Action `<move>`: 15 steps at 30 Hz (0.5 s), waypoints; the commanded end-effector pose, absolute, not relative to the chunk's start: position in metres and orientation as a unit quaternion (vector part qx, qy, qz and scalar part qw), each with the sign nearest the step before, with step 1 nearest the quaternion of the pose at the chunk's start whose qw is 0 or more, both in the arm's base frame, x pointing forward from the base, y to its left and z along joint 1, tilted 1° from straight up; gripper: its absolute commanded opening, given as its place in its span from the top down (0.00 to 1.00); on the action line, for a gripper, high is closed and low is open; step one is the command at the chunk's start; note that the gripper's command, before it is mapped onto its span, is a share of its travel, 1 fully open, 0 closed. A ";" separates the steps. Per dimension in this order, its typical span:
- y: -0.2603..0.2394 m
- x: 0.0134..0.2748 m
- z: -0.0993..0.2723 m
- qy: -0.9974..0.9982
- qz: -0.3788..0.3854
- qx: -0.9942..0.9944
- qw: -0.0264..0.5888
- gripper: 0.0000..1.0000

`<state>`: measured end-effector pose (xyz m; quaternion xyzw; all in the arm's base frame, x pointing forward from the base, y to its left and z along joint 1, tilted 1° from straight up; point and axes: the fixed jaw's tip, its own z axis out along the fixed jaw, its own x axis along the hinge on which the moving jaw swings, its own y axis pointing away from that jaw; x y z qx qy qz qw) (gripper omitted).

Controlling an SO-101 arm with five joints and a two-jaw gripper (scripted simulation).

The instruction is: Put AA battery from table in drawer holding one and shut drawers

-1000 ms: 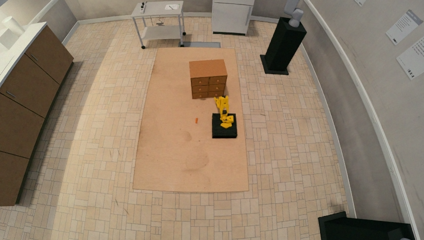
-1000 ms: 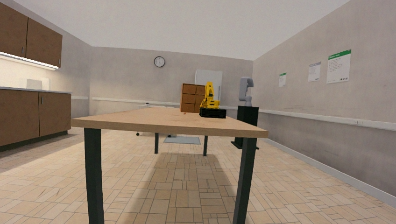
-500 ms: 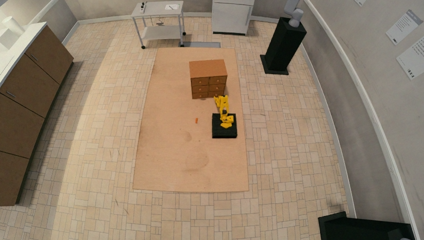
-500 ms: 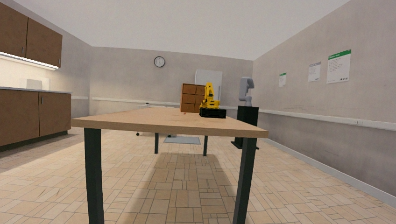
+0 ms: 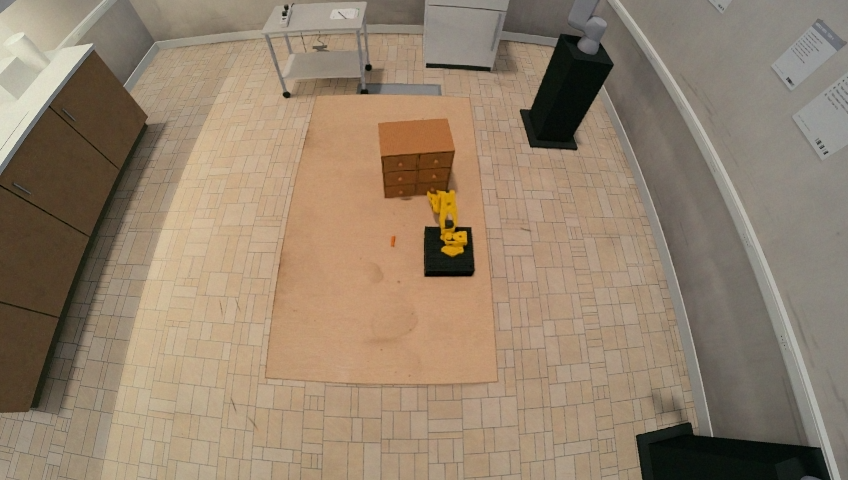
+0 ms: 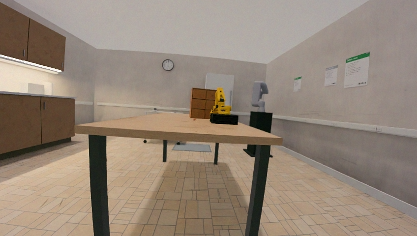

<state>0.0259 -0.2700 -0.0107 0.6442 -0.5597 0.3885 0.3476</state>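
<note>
The AA battery (image 5: 392,240) is a small orange piece lying on the wooden table, left of the arm's black base (image 5: 448,251); it shows as a tiny speck in the exterior view (image 6: 194,119). The brown chest of drawers (image 5: 416,155) stands behind it, with two columns of three drawers, all looking pushed in. It also shows in the exterior view (image 6: 201,103). My yellow gripper (image 5: 438,199) reaches toward the chest's lower right drawer front, standing only narrowly open with nothing seen between the fingers. It is too small to see whether it touches a knob.
A white cart (image 5: 318,41) and a white cabinet (image 5: 464,32) stand beyond the table's far end. A black pedestal with a grey arm (image 5: 565,89) stands to the right. Brown cupboards (image 5: 53,196) line the left wall.
</note>
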 end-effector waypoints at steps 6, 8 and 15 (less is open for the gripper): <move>-0.275 0.025 -0.013 -0.562 0.389 0.642 0.348 0.79; -0.275 0.025 -0.013 -0.562 0.389 0.642 0.348 0.79; -0.280 0.026 -0.016 -0.562 0.389 0.642 0.348 0.79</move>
